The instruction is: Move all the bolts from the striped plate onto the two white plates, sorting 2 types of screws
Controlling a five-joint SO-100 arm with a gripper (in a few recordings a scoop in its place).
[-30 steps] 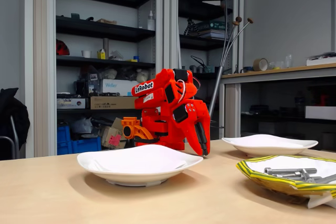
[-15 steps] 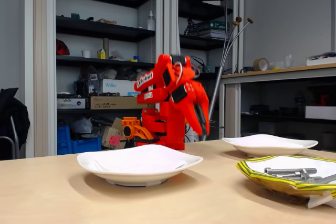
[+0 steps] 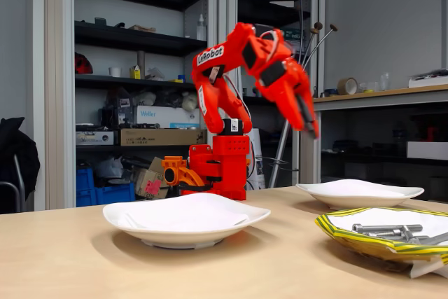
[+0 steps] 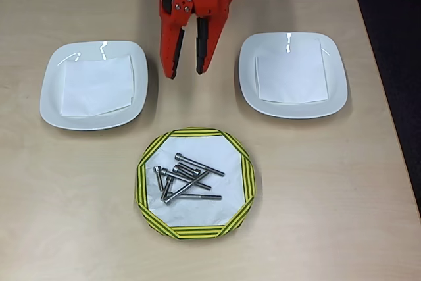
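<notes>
Three plates on light wooden table (image 4: 342,189)

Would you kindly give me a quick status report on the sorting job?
Gripper open, empty, raised between both white plates. Bolts all piled on striped plate; none sorted yet. Nothing in the way.

Bolts (image 4: 187,177): bare grey-silver metal, smooth, slightly shiny.
Striped plate (image 4: 146,189): matt paper, printed rim.
White plates (image 4: 54,74) (image 4: 331,64): glossy, smooth, glazed look; matt white paper squares (image 4: 97,85) inside.
Gripper (image 4: 186,72): orange-red plastic, satin.
Table (image 4: 329,195): pale wood-look, matt, smooth.
</notes>
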